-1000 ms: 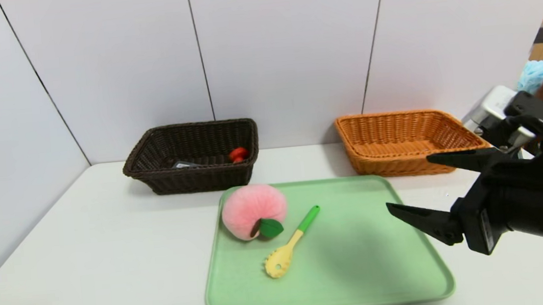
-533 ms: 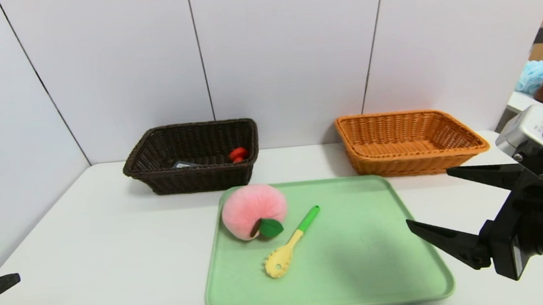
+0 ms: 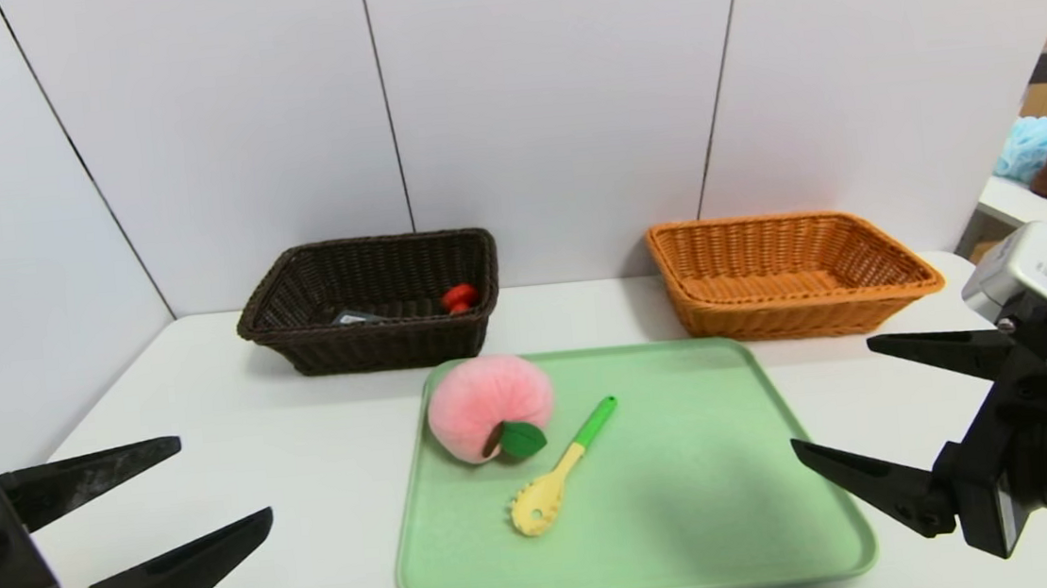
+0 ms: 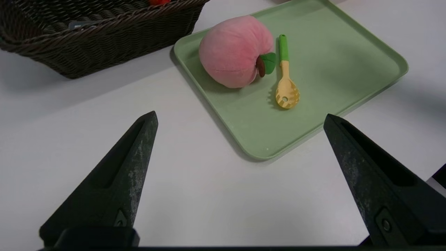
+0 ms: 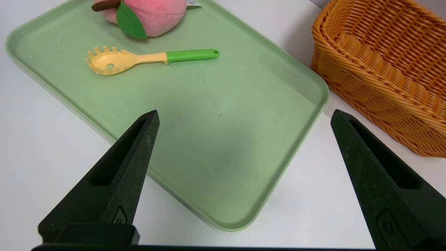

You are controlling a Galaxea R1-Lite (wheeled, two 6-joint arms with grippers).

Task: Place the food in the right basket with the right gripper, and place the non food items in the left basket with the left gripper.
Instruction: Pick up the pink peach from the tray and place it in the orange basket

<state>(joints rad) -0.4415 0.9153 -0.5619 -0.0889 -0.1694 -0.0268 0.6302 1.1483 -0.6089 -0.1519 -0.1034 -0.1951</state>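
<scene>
While both our grippers hang released, sorting sits half done.
Our left gripper [image 3: 218,482] and right gripper [image 3: 831,395] flank the tray [image 3: 697,544]; peach [image 3: 488,406] and pasta spoon [image 3: 558,471] lie by its far-left corner.

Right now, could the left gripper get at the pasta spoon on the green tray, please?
Probably yes. The left gripper stands open over bare table, and the pasta spoon lies flat on the green tray, apart from the plush peach beside its handle. Nothing lies between them, though the peach sits close.
</scene>
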